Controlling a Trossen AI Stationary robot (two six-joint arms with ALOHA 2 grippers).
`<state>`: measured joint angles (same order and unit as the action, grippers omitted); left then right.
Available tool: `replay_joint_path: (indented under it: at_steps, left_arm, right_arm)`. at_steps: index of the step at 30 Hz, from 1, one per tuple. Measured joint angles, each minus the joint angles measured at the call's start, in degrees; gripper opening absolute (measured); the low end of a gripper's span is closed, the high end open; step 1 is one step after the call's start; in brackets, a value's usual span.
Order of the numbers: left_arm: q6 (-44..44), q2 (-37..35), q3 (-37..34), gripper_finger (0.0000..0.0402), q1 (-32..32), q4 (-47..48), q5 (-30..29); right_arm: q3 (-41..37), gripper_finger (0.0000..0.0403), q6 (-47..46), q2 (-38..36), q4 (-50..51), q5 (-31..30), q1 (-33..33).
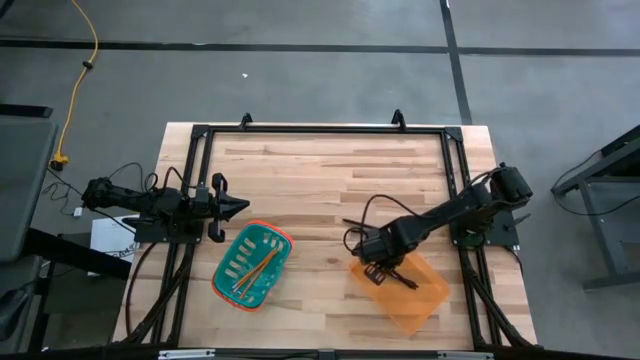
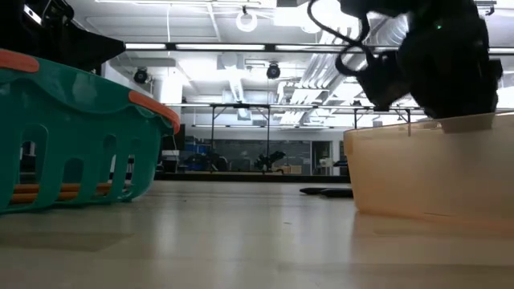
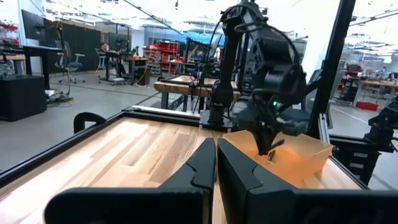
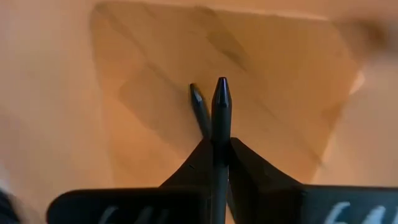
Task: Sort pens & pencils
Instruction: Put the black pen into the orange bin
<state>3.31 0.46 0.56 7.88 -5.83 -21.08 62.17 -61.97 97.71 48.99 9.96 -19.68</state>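
The orange translucent bin [image 1: 405,295] stands at the table's near right. My right gripper [image 1: 383,270] hangs over it, shut on a black pen [image 4: 221,106]. A second dark pen [image 4: 198,102] shows beside the held one; whether it is held or lies in the bin, I cannot tell. The orange pencils [image 1: 258,268] lie in the teal basket [image 1: 253,263], left of the middle of the table. They also show through the slots of the basket [image 2: 72,136] in the low view. My left gripper [image 1: 238,207] waits shut at the table's left. My right gripper pinches the black pen between its two fingers [image 4: 239,165], the pen lying along them. The pen's pointed end [image 4: 221,87] sticks out past the fingertips. The fingers come from above, pointing down into the orange bin [image 3: 292,149]. The pen is lifted clear, its tip toward the bin's floor.
A dark thin thing [image 2: 325,191] lies on the table beyond the bin's left wall [image 2: 357,168]; it may be another pen. A black frame [image 1: 320,130] runs round the table's edges. Bare wood lies between basket and bin and toward the far edge.
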Motion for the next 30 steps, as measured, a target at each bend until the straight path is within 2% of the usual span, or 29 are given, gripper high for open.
replay_joint_path:
  at_steps: [5, 11, 14, 18, 21, 24, 30]
  left_arm:
    - [-0.02, -0.02, 0.00, 0.0006, 0.00, -0.01, 0.00]
    - [0.00, 0.00, 0.00, 0.0006, 0.02, -0.03, 0.00]
    - [0.00, 0.00, 0.00, 0.0005, 0.00, -0.03, 0.00]
    - [-0.01, -0.01, 0.00, 0.0005, 0.00, -0.03, 0.00]
    - [-0.01, -0.01, 0.00, 0.0005, 0.01, -0.03, 0.00]
    - [-0.01, 0.00, 0.00, 0.0005, 0.02, -0.03, 0.00]
    - [0.00, -0.02, 0.00, 0.0005, 0.02, -0.03, 0.00]
  right_arm:
    - [-4.71, 0.0032, -2.78, 0.00, -4.23, 0.02, 0.00]
    - [-5.25, 0.0087, -4.06, 0.02, -2.58, 1.54, 0.15]
    - [-1.45, 0.0118, -2.62, 0.02, 1.59, 3.46, 1.17]
    - [7.50, 0.0144, 1.99, 0.02, 11.38, 4.50, 3.37]
    - [15.02, 0.0145, 5.75, 0.02, 15.58, 0.82, 5.36]
    - [20.69, 0.0140, 9.38, 0.02, 15.65, -4.53, 7.54]
    - [24.24, 0.0138, 16.44, 1.26, 15.07, -9.54, 11.41]
